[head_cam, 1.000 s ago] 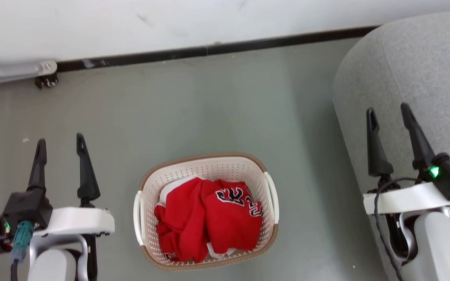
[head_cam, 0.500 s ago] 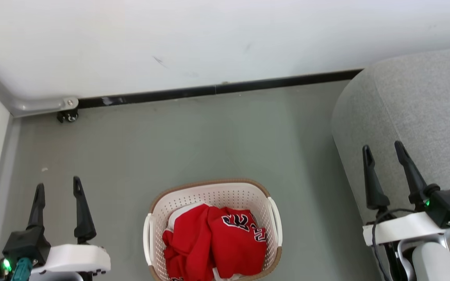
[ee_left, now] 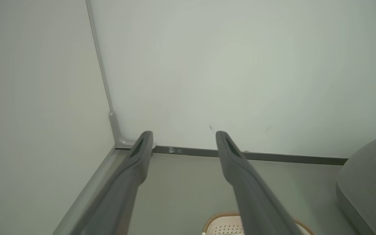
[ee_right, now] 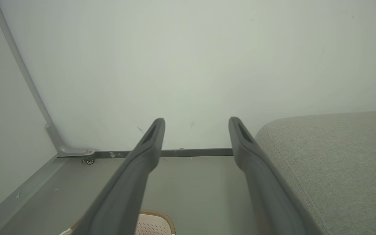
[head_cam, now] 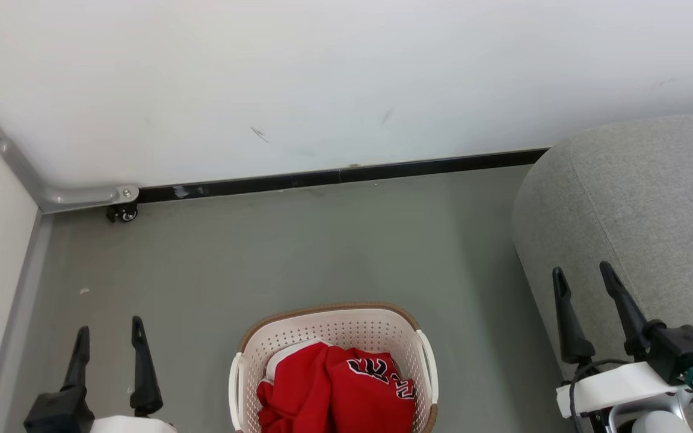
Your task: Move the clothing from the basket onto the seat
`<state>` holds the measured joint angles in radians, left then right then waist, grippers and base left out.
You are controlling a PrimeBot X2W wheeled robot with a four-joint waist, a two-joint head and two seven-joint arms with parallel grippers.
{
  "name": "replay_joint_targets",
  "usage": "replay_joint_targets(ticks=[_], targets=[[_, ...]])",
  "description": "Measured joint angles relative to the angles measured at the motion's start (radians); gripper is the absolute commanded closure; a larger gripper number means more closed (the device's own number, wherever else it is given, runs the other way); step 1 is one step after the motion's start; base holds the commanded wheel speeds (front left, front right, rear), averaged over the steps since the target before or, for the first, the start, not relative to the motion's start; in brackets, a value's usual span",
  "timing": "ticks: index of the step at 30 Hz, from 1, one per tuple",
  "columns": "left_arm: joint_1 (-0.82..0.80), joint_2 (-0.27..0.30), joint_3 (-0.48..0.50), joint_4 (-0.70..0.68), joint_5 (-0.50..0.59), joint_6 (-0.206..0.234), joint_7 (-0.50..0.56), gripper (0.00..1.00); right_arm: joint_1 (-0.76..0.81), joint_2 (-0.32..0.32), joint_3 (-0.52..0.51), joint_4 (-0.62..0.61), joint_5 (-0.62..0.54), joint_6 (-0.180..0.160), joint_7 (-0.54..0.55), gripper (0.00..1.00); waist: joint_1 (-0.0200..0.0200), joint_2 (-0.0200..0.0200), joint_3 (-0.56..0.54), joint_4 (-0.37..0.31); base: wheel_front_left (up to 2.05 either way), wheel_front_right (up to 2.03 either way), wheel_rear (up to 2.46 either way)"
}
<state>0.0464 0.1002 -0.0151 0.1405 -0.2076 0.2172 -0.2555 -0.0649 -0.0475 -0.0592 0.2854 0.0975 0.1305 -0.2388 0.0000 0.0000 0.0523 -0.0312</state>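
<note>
Jaws of the left gripper (head_cam: pixel 109 328) and the right gripper (head_cam: pixel 582 272) stand spread and empty in the head view, flanking the cream-white perforated plastic basket (head_cam: pixel 322 310) that holds the crumpled red basketball clothing (head_cam: pixel 334 391); the large grey woven-fabric seat (head_cam: pixel 653 198) rises to the right of the basket. In the left wrist view the basket lies below and right of the fingers, and in the right wrist view below and left, so either arm, about equally near, would reach down and inward.
</note>
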Motion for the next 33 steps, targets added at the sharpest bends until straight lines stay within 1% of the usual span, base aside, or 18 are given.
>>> replay_joint_targets(ticks=[2, 5, 22, 31, 33], targets=[[0.012, 0.001, -0.009, 0.002, 0.0, -0.015, 0.0, 0.0, 0.009, 0.0, 0.005, 0.0, 0.001, 0.0, 0.001, 0.0, 0.0, 0.0, -0.009, 0.0, 0.0, 0.0, 0.0], [0.023, 0.002, -0.015, 0.006, 0.0, -0.023, 0.0, 0.0, 0.02, 0.001, 0.014, 0.0, 0.011, 0.0, 0.003, 0.0, 0.0, 0.0, -0.019, -0.001, 0.0, 0.0, 0.0], [0.032, 0.003, -0.037, 0.002, 0.002, -0.043, 0.0, 0.0, 0.045, 0.003, 0.029, -0.026, 0.011, 0.0, 0.042, 0.0, -0.0001, 0.0, -0.038, -0.002, 0.0, 0.0, 0.0], [0.034, 0.006, -0.039, 0.0, 0.002, -0.052, 0.0, 0.0, 0.056, 0.004, 0.032, -0.055, 0.012, 0.0, 0.054, 0.0, 0.0, 0.0, -0.028, 0.0, 0.0, 0.0, 0.0], [0.034, 0.01, -0.039, 0.002, 0.002, -0.06, 0.0, 0.0, 0.06, 0.004, 0.032, -0.056, 0.018, 0.0, 0.054, 0.0, 0.0, 0.0, -0.024, -0.001, 0.0, 0.0, 0.0]])
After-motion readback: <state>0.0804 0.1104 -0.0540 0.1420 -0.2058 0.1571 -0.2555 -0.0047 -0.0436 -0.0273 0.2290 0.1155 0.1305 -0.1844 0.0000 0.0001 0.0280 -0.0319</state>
